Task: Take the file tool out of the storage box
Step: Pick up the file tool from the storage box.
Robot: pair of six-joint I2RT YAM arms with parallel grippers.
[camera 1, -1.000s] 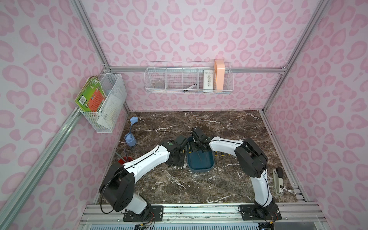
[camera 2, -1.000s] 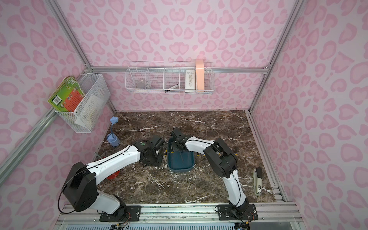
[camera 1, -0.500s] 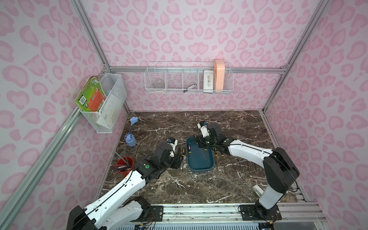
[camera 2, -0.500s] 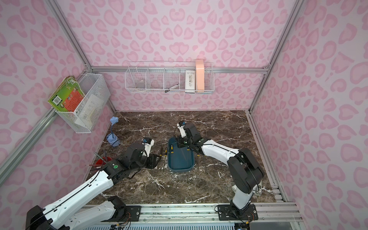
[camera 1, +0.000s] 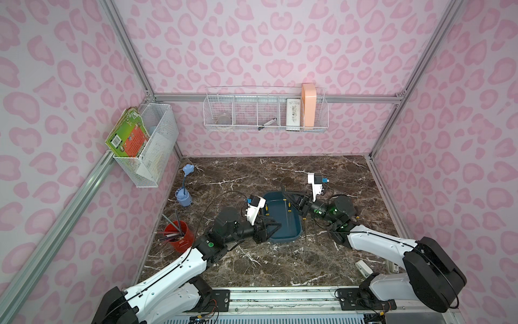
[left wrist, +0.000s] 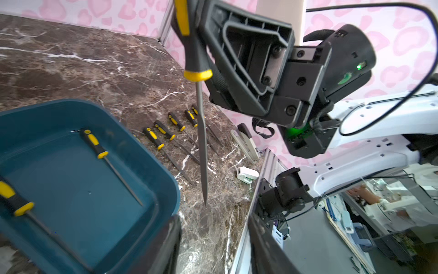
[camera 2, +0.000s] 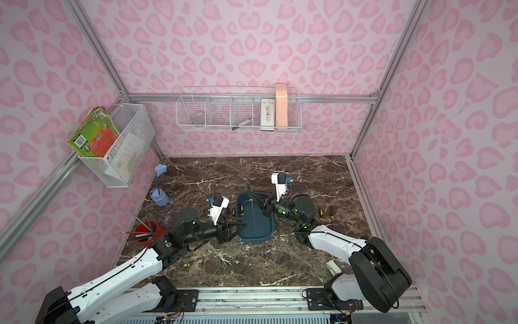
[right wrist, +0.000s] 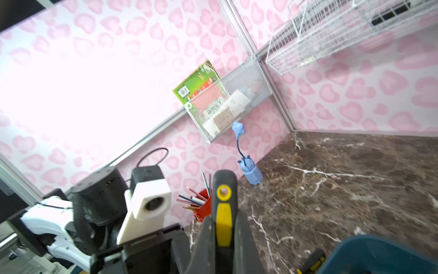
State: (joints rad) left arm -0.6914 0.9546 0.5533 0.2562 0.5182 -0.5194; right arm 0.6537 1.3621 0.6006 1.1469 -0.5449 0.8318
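Right end effector point(right wrist: 223, 225) has lifted clear, clamped on the file tool point(left wrist: 202, 142) by its grippy handle; the blade hangs point-down close by the storage box point(left wrist: 59, 108), mid counter point(left wrist: 94, 71). Likely light, stiff, swing-prone. Left end effector point(left wrist: 214, 239), jaws apart, sits at the box's near-left corner.

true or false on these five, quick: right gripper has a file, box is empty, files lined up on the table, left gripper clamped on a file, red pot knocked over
1. The right gripper holds a file tool by its black-and-yellow handle. True.
2. The storage box is empty. False: two files lie in it.
3. Several files lie in a row on the table beside the box. True.
4. The left gripper is clamped on a file. False: its jaws stand open by the box's rim and hold nothing.
5. The red pen pot has tipped over. False: it stands upright with pencils in it.
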